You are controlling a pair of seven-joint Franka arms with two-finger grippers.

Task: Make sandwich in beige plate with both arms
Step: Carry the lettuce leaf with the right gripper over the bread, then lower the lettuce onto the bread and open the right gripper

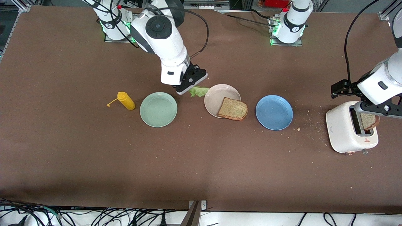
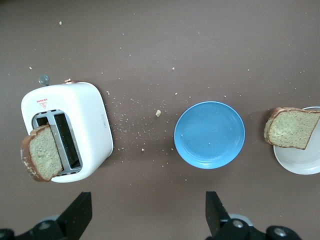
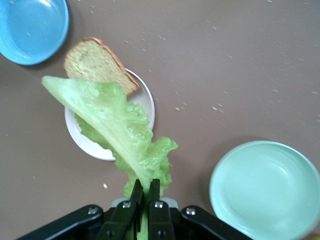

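Right end effector grips lettuce leaf at the beige plate's nine o'clock; left end effector, released, hovers near toaster.

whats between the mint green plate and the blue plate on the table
The beige plate, with a bread slice overhanging its rim. The right gripper holds the lettuce leaf beside the plate. The front view shows it.

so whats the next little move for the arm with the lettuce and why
Probably carry the lettuce leaf on over the bread slice and open. The right gripper is shut on the leaf beside the beige plate, between it and the mint-green plate. The slice overhangs the plate's rim, so aim at the bread.
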